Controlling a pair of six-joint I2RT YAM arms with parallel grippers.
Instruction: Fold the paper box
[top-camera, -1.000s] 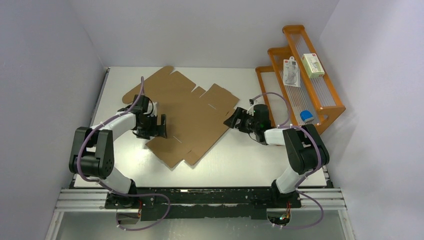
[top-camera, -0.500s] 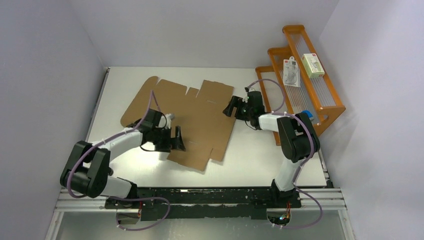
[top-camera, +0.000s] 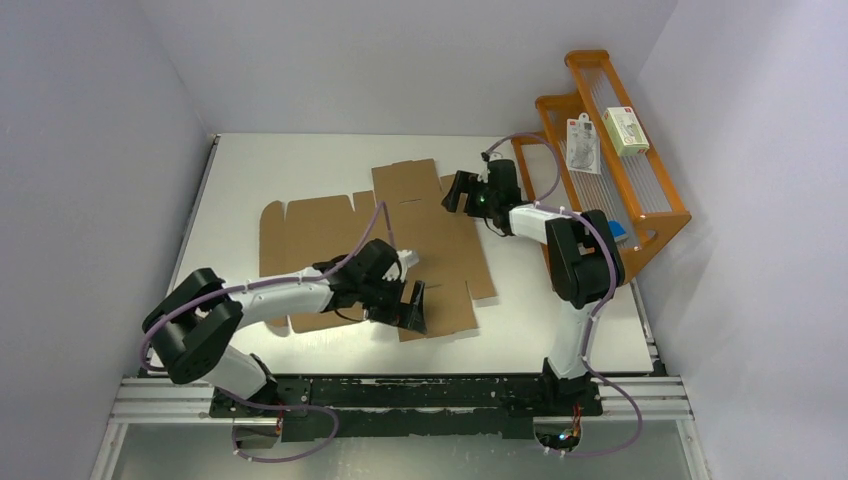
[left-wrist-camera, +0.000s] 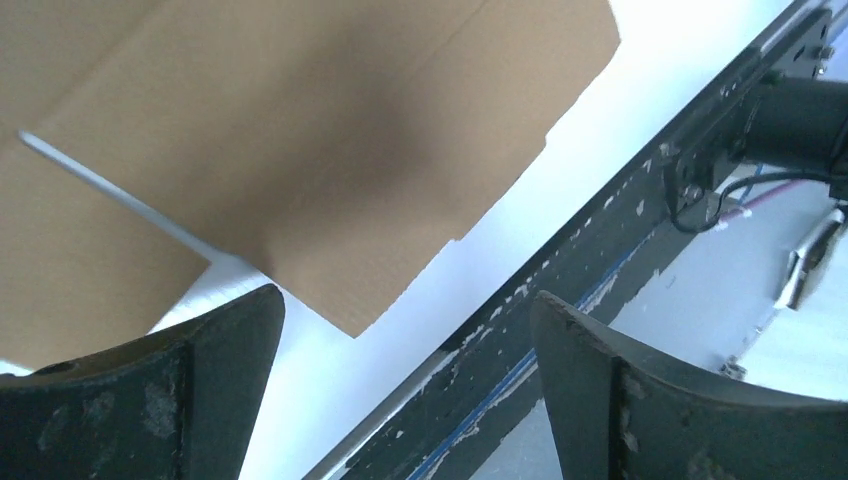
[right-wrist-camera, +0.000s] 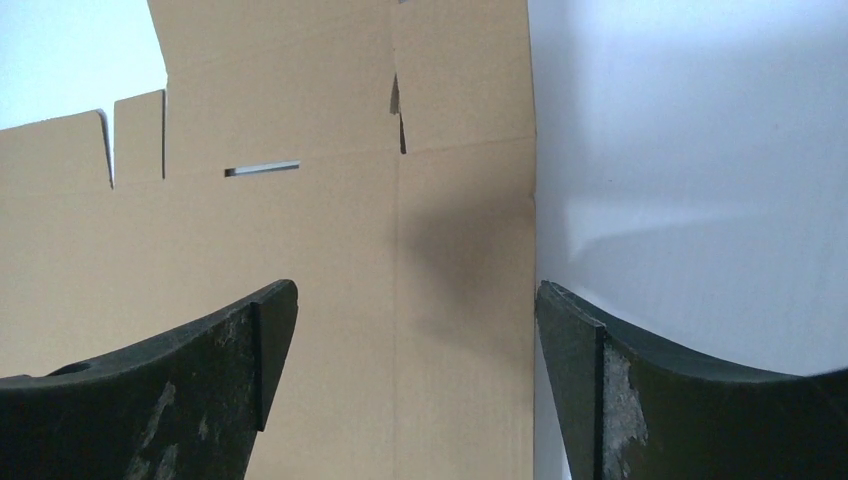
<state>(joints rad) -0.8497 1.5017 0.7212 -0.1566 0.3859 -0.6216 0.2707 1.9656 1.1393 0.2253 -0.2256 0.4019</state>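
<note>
L gripper (top-camera: 412, 305): jaws spread wide, nothing btwn them. In the L wrist view (left-wrist-camera: 405, 390) the two dark fingers (left-wrist-camera: 150, 400) frame the near corner of the paper box (left-wrist-camera: 300, 130), a strip of white table (left-wrist-camera: 560, 130) and the black base rail (left-wrist-camera: 620, 240). Can't tell if a fingertip touches the cardboard.

L arm: low and stretched out. Elbow sits at approx 8 o'clock of the table, forearm runs toward 3 o'clock along the sheet's near part, and the gripper tips toward 4 o'clock over the sheet's 6 o'clock edge.

R gripper (top-camera: 455, 190): jaws also wide apart, holding nothing. In the R wrist view (right-wrist-camera: 415, 380) flat cardboard (right-wrist-camera: 300, 250) w/ a slot and notched flaps fills the left and middle. Its straight edge runs just inside the right-hand finger (right-wrist-camera: 700, 400), bare table beyond.

R arm: up from its base, elbow close to the orange rack (top-camera: 655, 215). The forearm reaches toward 10 o'clock, gripper facing 9 o'clock at the sheet's 1 o'clock corner.

Paper box (top-camera: 330, 230): unfolded, lying flat on the table (top-camera: 230, 160), around centre, flaps out at 12 and 9 o'clock. The rack stands at 2 o'clock, w/ white packages (top-camera: 583, 145) on it.
</note>
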